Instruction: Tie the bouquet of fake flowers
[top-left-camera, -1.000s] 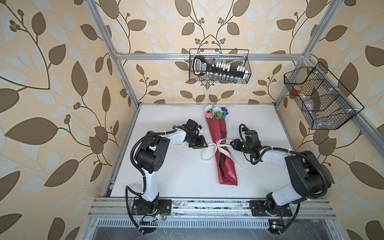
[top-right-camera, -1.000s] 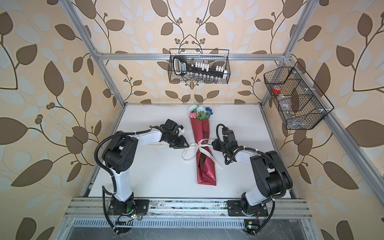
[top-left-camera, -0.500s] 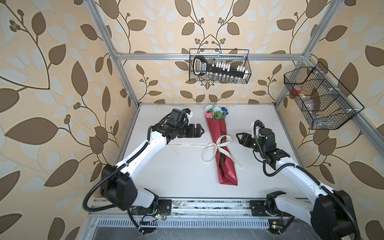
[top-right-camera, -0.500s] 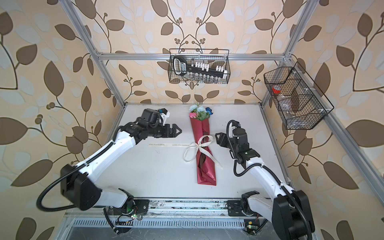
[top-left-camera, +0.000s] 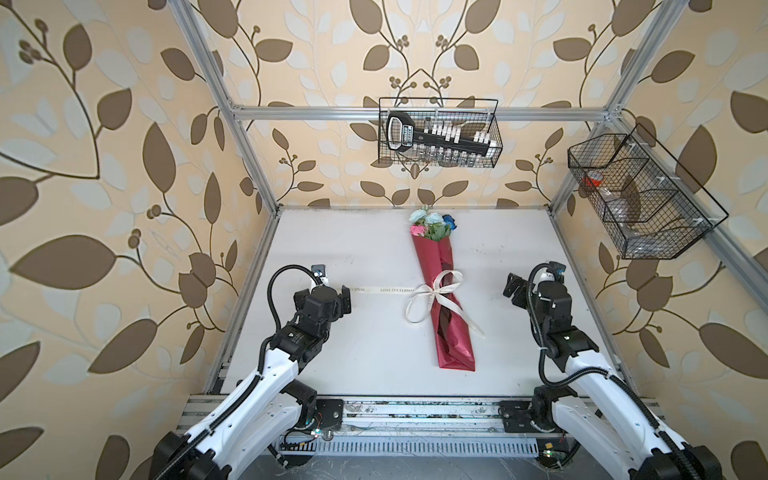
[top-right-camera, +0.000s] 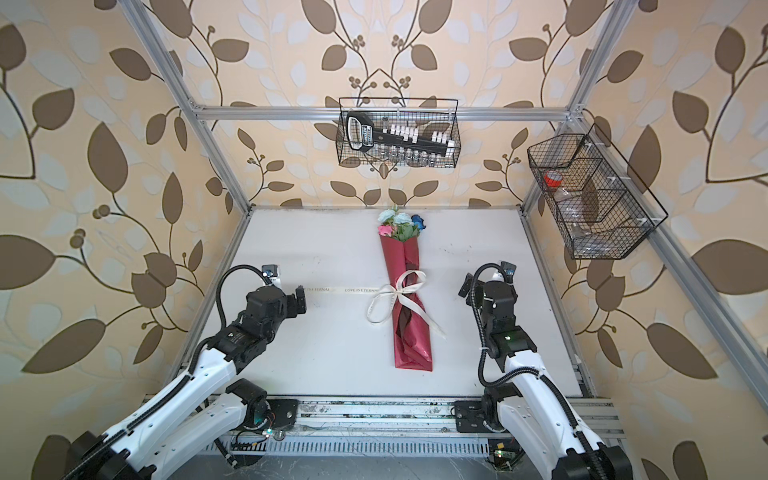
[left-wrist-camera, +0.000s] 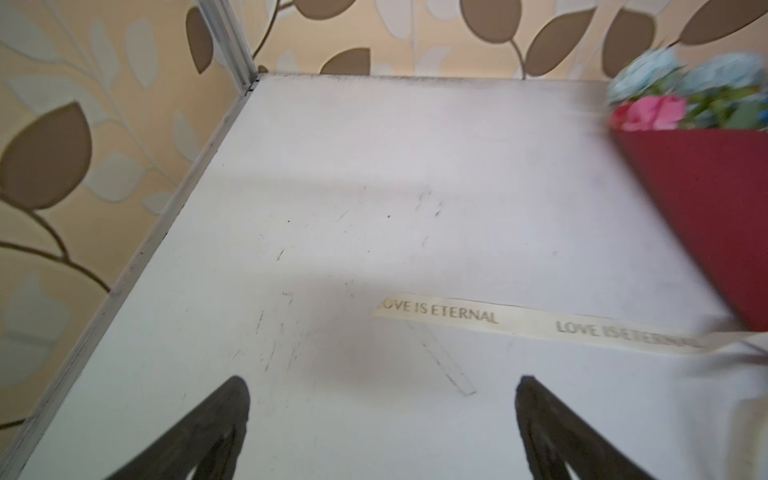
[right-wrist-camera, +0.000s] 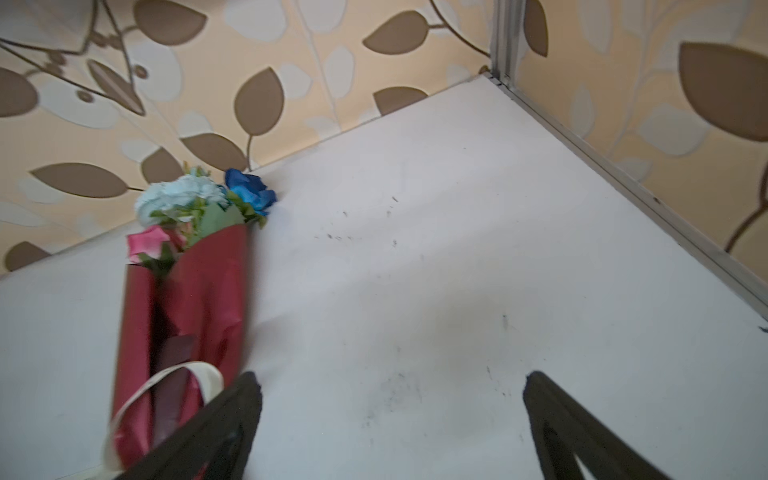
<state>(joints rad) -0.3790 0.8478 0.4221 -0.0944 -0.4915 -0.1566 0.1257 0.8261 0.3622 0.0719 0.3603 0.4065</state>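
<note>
While the bouquet of fake flowers (top-left-camera: 432, 223) lay on the white table (top-left-camera: 353, 353), bound by a cream ribbon (top-left-camera: 386, 289), the left gripper (left-wrist-camera: 382, 379) and the right gripper (right-wrist-camera: 392, 374) stood wide open, empty.

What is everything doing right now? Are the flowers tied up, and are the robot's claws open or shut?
bouquet of fake flowers: lying flat on the table, wrapped.
red wrapping: rolled around the stems, tied at the middle.
ribbon: knotted in a bow around the wrapping, one long tail flat on the table.
left gripper: open, empty, near the tail's end, not holding it.
right gripper: open, empty, apart from the bouquet.
</note>
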